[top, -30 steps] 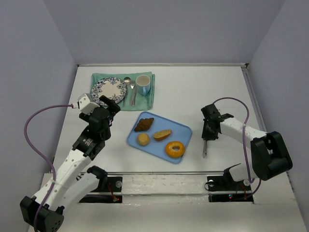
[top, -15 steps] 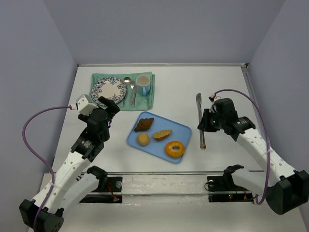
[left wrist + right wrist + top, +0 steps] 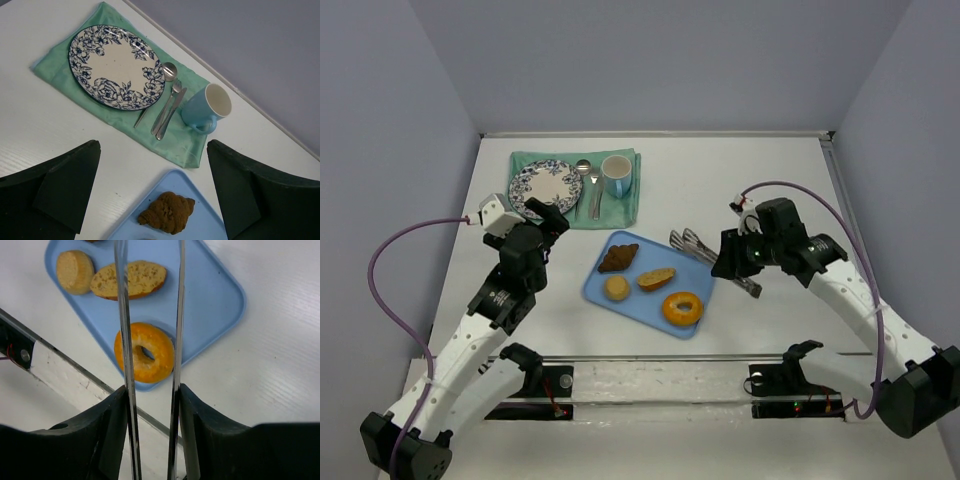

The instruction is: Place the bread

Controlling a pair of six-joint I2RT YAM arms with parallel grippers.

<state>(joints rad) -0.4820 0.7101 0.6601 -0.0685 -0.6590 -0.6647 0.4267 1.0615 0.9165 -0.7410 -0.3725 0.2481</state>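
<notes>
Right arm: swung in toward centre frame since half a second ago; right gripper point(image 3: 152, 405) clamped on long silver metal tongs point(image 3: 695, 245), whose tips reach over the right edge of the light-blue rectangular tray point(image 3: 698, 272).
Left gripper point(image 3: 152, 150): jaws spread, empty (left of frame, near the blue-and-white floral plate point(image 3: 545, 185)).
Bread: oblong golden-brown roll point(image 3: 657, 278) and small round tan bun point(image 3: 616, 288) lie mid-tray, just apart.
Handling: likely light, soft, crushable; pinch the roll gently across its narrow middle.

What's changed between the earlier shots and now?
The right pincer, shut on the tongs, swung them from pointing at the far edge round to aiming left, toward the blue tray. The left pincer stays open; roll, bun, donut and pastry have not moved.
</notes>
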